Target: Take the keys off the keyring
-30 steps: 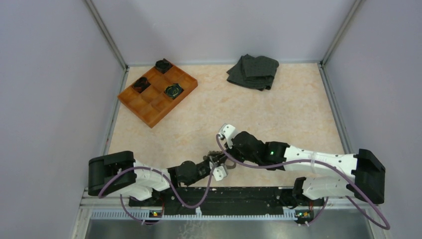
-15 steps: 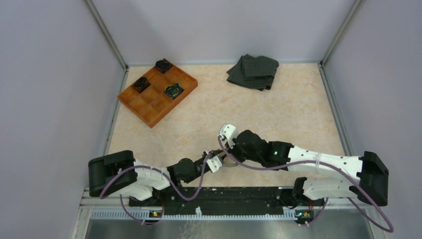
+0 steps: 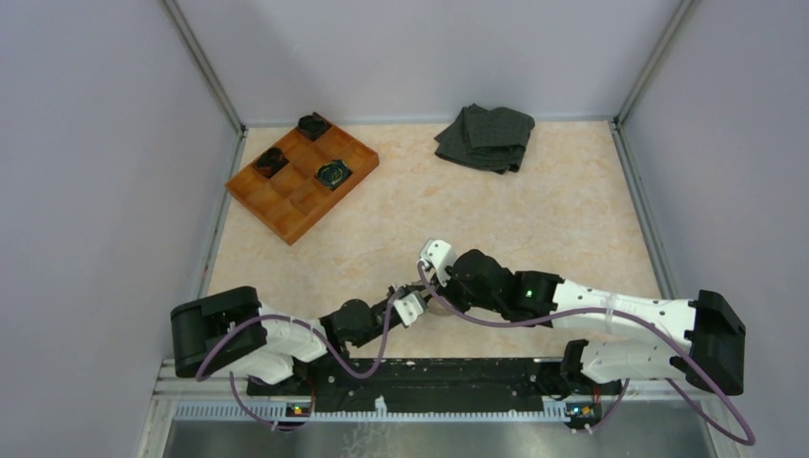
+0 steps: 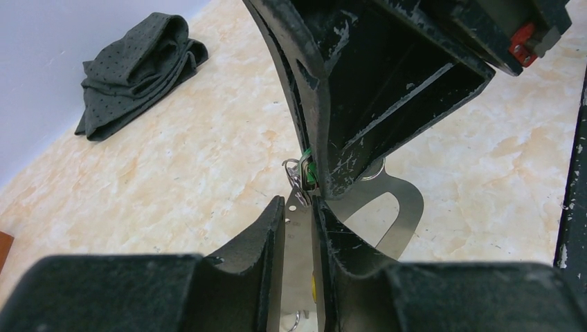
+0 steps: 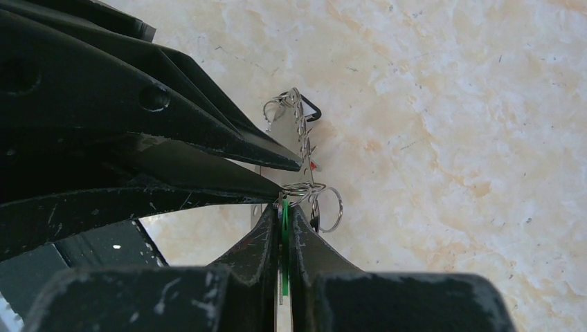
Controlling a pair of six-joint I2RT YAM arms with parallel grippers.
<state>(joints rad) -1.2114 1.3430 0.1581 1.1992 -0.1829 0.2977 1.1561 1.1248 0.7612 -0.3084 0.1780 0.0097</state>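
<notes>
Marbled table (image 3: 534, 219), front middle: left gripper (image 4: 298, 205) holds nothing, jaws barely apart; right gripper (image 5: 284, 207) is pinched tight on a green tab (image 5: 284, 229) by the keyring (image 5: 304, 187). Likely mid-extraction; next, the key must slide round the coil.

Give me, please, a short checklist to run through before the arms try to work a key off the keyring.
1. Right gripper shut on the green tab beside the keyring: ok.
2. Left gripper clamped on a flat key: not ok, jaws empty.
3. Which loop that key hangs on: cannot tell.
4. Room between both grippers' tips: not ok, nearly touching.
5. Cloth and tray far from the work: ok.
</notes>
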